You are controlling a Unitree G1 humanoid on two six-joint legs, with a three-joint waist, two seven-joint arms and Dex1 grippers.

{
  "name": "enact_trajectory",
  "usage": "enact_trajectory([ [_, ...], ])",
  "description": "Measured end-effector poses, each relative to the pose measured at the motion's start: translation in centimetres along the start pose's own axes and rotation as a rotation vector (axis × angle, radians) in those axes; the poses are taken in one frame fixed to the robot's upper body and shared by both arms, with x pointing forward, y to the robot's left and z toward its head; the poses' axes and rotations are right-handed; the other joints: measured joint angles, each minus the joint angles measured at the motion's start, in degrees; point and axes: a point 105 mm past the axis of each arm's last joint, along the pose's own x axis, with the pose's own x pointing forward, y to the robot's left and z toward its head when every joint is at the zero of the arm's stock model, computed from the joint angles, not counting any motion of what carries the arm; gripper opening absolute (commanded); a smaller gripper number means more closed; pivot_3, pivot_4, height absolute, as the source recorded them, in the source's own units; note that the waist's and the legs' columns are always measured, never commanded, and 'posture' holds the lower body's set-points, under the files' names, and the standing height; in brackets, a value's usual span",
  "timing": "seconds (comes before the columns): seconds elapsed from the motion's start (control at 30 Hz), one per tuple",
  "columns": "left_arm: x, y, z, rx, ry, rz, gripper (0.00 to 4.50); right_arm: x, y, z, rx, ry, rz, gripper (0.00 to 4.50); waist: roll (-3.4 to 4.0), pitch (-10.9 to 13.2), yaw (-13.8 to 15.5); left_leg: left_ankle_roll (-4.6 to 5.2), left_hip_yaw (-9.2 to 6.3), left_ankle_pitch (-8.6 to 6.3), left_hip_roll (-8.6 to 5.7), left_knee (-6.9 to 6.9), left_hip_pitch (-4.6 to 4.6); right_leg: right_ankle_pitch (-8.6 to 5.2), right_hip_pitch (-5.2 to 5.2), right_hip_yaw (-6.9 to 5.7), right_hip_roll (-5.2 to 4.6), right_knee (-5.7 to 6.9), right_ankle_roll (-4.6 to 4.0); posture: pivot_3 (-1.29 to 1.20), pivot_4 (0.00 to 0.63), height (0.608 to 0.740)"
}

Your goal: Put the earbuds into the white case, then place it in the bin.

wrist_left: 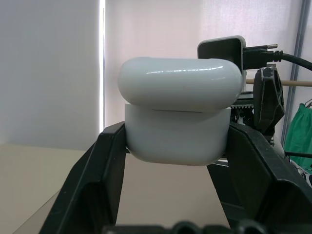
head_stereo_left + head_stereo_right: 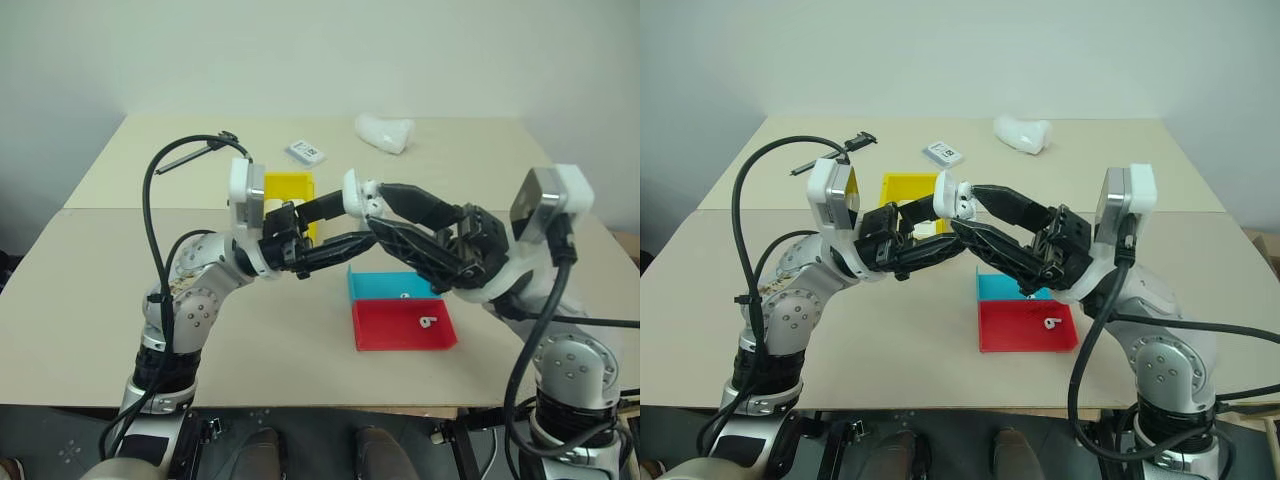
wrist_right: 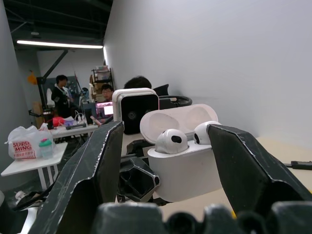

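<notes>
The white case [image 2: 358,192] is held in the air above the table, my left gripper [image 2: 358,215] shut on its lower half; the left wrist view shows its fingers [image 1: 109,146] pressing both sides of the case [image 1: 175,117]. In the right wrist view the case [image 3: 183,165] has its lid open, with two earbuds [image 3: 171,141] seated in it. My right gripper [image 3: 165,129] is open, its fingers standing on either side of the case. The yellow bin [image 2: 288,185] stands on the table behind my left gripper.
A blue tray [image 2: 385,285] holds a loose earbud [image 2: 405,295], and the red tray [image 2: 400,325] in front of it holds another [image 2: 427,322]. A small card [image 2: 305,152] and a lumpy white object [image 2: 385,132] lie at the table's far side. People [image 3: 61,92] sit in the background.
</notes>
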Motion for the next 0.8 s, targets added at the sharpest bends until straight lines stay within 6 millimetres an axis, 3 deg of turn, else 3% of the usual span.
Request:
enact_trajectory([
  [0.13,0.2,0.0,-0.3,0.003,0.01,0.001,2.77,-0.3,-0.2,0.5,-0.014,-0.002,-0.009,2.54,0.0,0.0,0.04,0.0,0.0,0.0,0.0,0.0,-0.01,0.0,0.0,0.0,0.0,-0.01,0.0,0.0,0.15,0.74],
  [0.3,0.4,0.5,-1.5,-0.013,0.048,0.022,2.77,-0.6,-1.0,2.2,-0.105,0.054,-0.004,0.65,0.0,0.0,0.01,0.0,-0.01,0.0,0.0,0.0,0.01,0.0,0.01,-0.01,0.01,-0.01,0.0,0.0,0.15,0.74],
  [0.37,0.4,0.6,-1.9,-0.018,0.064,0.026,2.77,-0.4,-1.1,2.8,-0.142,0.089,0.012,0.13,0.0,0.0,-0.03,0.0,0.0,0.0,0.0,0.0,0.0,0.0,-0.02,0.01,0.02,-0.01,0.0,0.0,0.15,0.74],
  [0.53,0.9,0.8,-3.2,-0.005,0.114,0.031,2.77,1.1,-2.2,3.8,-0.261,0.243,0.021,0.13,-0.01,0.01,-0.03,0.01,0.01,0.0,0.0,-0.01,-0.02,0.0,-0.03,0.02,0.02,-0.03,-0.01,0.0,0.15,0.74],
  [0.8,1.5,1.2,-4.1,0.012,0.133,0.042,2.77,3.1,-2.9,2.4,-0.443,0.653,0.147,0.13,0.06,0.03,0.06,0.05,0.02,-0.03,-0.01,0.02,-0.25,0.0,-0.22,0.01,-0.03,-0.08,0.0,0.0,0.15,0.74],
])
